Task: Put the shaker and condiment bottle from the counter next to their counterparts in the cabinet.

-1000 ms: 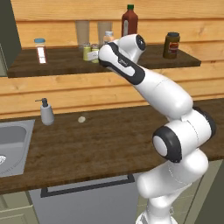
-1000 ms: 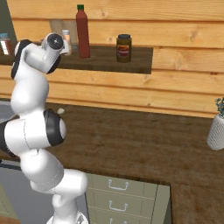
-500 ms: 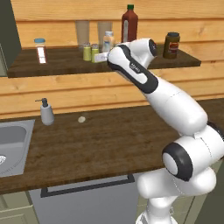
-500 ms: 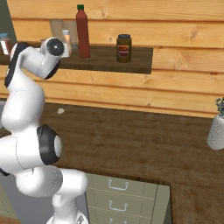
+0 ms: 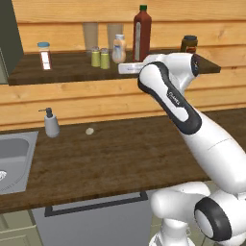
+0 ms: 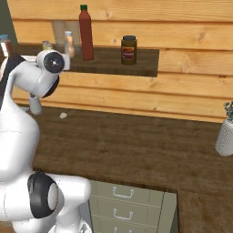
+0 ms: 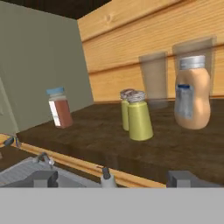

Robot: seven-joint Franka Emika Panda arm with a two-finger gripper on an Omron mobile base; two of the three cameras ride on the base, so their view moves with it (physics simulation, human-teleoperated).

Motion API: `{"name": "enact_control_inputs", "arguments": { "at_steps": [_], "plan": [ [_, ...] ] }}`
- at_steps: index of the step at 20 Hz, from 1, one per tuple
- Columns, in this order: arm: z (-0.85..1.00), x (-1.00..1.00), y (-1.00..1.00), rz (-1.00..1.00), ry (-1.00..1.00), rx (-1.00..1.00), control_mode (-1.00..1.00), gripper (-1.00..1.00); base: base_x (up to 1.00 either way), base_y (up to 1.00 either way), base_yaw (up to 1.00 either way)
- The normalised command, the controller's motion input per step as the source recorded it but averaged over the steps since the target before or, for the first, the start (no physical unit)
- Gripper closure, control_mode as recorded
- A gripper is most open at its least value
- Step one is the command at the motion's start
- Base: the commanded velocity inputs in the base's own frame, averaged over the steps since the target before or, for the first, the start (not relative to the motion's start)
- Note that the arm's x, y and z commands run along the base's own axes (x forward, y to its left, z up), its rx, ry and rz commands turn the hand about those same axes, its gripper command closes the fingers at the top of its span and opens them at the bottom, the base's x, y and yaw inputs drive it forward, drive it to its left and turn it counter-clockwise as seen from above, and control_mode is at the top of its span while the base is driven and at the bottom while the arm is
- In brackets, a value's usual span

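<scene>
Claw [image 7: 111, 177] pulled back, shaker [image 7: 139, 115] on cabinet [image 7: 87, 140]

We see the cabinet [image 6: 136, 63] shelf running along the plank wall, and on it the condiment bottle [image 6: 85, 32] stands upright, the tallest thing there. Just to its left we find a peach bottle [image 6: 69, 44], and further left one shaker [image 6: 46, 45] peeks above the arm's white wrist. A squat dark jar [image 6: 129, 49] stands apart to the right. Below lies the counter [image 6: 150, 150], with a white vase [image 6: 225, 136] at its right edge.
</scene>
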Motion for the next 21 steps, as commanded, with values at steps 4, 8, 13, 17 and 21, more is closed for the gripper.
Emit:
{"name": "enact_control_inputs", "arguments": {
  "at_steps": [4, 8, 13, 17, 21],
  "plan": [
    [0.17, -0.89, -0.18, -0.02, 0.00, 0.10, -1.00, -1.00, 0.00, 0.00, 0.00],
    [0.23, -1.00, -0.21, -0.03, -0.01, 0.09, -1.00, -1.00, 0.00, 0.00, 0.00],
    [0.20, -1.00, -0.18, -0.05, -0.02, 0.07, -1.00, -1.00, 0.00, 0.00, 0.00],
    [0.09, -1.00, -0.17, -0.07, -0.01, 0.06, -1.00, -1.00, 0.00, 0.00, 0.00],
    [0.01, -0.91, -0.10, -0.09, 0.00, 0.03, -1.00, -1.00, 0.00, 0.00, 0.00]
  ]
}}
